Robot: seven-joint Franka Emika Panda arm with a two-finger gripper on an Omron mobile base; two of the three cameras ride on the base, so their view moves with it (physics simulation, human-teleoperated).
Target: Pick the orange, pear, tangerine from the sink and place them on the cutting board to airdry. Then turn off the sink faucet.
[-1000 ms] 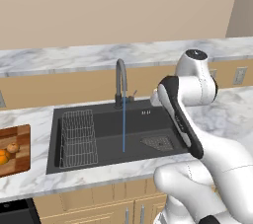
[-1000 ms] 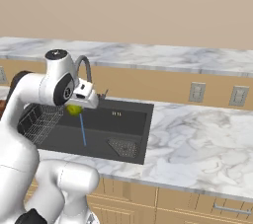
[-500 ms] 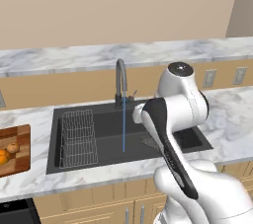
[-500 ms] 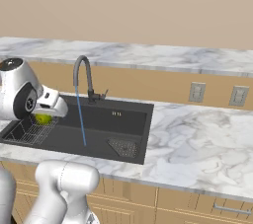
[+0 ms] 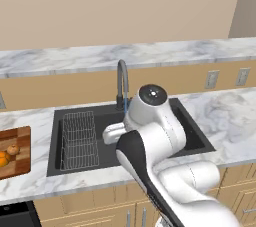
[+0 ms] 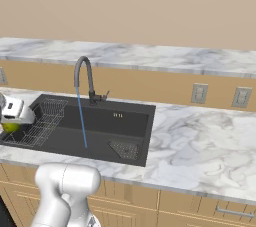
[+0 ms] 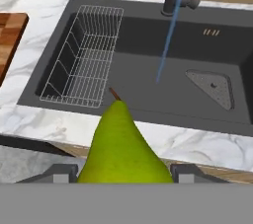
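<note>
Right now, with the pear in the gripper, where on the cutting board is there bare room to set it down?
The cutting board is cut off by the frame edge. Two orange fruits crowd its near-left part. The far strip toward the backsplash and the right edge beside the sink look bare. The pear sits between the gripper's fingers.

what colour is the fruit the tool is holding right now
Yellow-green: the pear with a small brown stem, held in the tool. It shows best in the hand view.
</note>
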